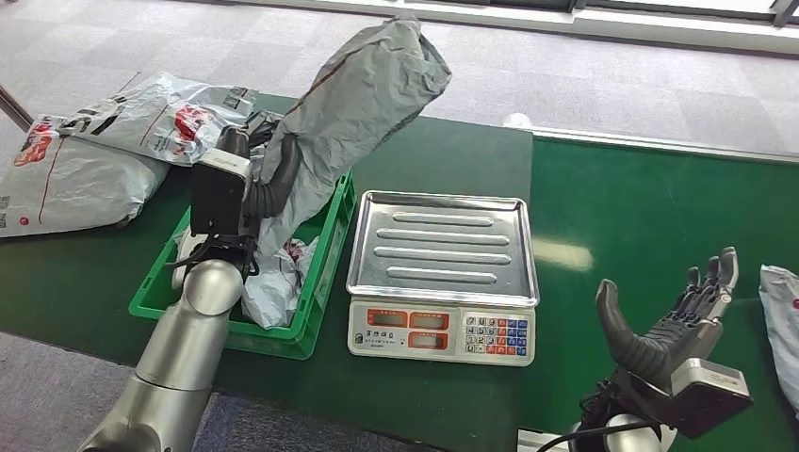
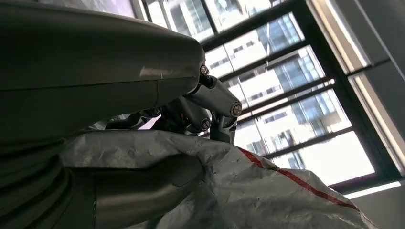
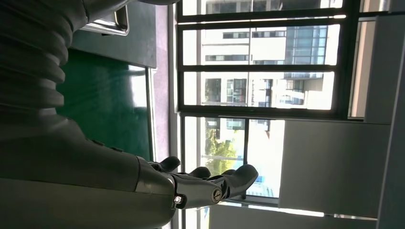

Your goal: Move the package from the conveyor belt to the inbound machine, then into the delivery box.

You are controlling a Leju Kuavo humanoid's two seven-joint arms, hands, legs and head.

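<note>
Your left hand (image 1: 269, 179) grips a grey package (image 1: 353, 113) from the side, holding it upright over the green crate (image 1: 316, 282). The bag's lower end hangs down into the crate, and its top leans toward the scale (image 1: 443, 273). In the left wrist view the fingers (image 2: 210, 107) press into the crinkled plastic beside a red stripe.

The step in hand looks like the drop into the crate, which I take to be the delivery box. Lower the arm before you let go, so the bag folds down inside the walls instead of tipping over the rim toward the scale. Another bag (image 1: 278, 278) already lies in the crate, so expect the new one to settle on top and sit high. Open the fingers fully, then lift straight up so the loose plastic does not snag.

Your right hand (image 1: 674, 315) hangs open and holds nothing, above the green belt (image 1: 641, 207), with a further package (image 1: 782, 320) just beside it. More bags (image 1: 94, 155) lie on the table (image 1: 85, 282) beyond the crate.
</note>
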